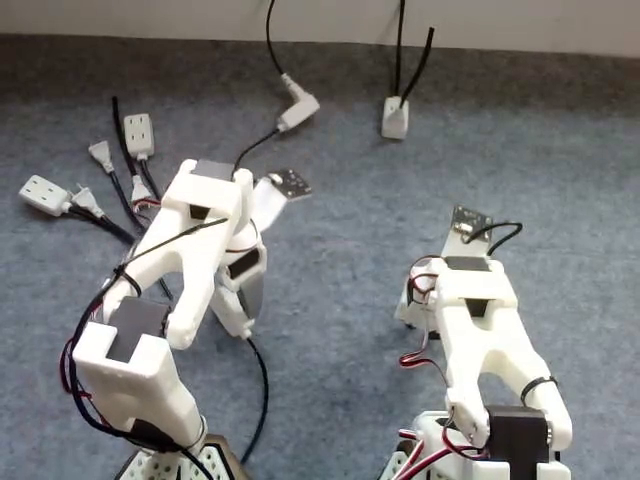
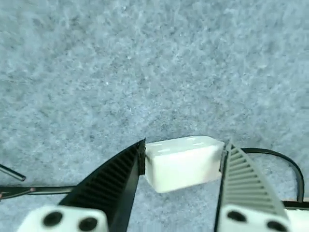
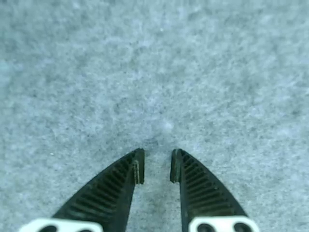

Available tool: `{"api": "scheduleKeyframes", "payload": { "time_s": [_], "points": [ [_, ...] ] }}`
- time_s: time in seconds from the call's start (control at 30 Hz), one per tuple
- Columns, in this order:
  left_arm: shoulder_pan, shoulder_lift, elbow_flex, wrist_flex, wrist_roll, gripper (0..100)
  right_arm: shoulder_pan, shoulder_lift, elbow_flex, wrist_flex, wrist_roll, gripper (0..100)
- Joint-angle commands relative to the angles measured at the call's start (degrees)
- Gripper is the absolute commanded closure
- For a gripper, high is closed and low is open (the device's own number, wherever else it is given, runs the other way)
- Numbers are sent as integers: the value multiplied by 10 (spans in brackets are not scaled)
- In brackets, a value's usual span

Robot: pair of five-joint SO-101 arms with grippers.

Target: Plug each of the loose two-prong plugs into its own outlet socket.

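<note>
Left gripper (image 2: 183, 146) clamps white socket (image 2: 183, 166); right gripper (image 3: 157, 165) slightly parted.

A robotics lab test bench: grey felt matting (image 1: 340, 300) carries two white printed arms, left arm (image 1: 185, 250) and right arm (image 1: 480, 330), with exposed servo wires (image 1: 412, 358); loose outlet sockets (image 1: 139, 133) lie at ten o'clock.

Near the far-left corner of the grey carpeted table (image 1: 340, 200), white two-prong plugs (image 1: 100, 153) and white rectangular outlet sockets (image 1: 138, 133) lie clustered, one plug just left of the farther socket and another just right of the socket nearest the left edge. At the middle of the far edge, a white angled plug (image 1: 298, 108) lies left of a white plastic block (image 1: 395, 117). A white plastic outlet block (image 2: 183, 164) sits within the left gripper (image 2: 183, 146), left of the table's middle, with the right gripper (image 3: 157, 153) to its right.
</note>
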Motion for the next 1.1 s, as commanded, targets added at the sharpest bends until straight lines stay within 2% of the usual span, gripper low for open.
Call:
{"api": "scheduleKeyframes", "payload": {
  "time_s": [0.0,0.2,0.33,0.5,0.6,0.83,1.07],
  "points": [
    [-6,-12,-15,62,-4,784,7,-1,0,-6,6,894],
    [-15,-12,-53,149,-94,926,7,-1,0,-6,6,894],
    [-46,-11,-57,151,-99,917,7,-1,0,-6,6,894],
    [-80,-12,-108,151,-84,856,7,-1,0,-6,6,894],
    [-98,-12,-168,152,15,829,7,-1,0,-6,6,894],
    [-79,-11,-233,156,336,780,7,-1,0,-7,6,894],
    [-2,-45,-110,158,491,777,7,-1,0,-7,6,894]
  ]
}}
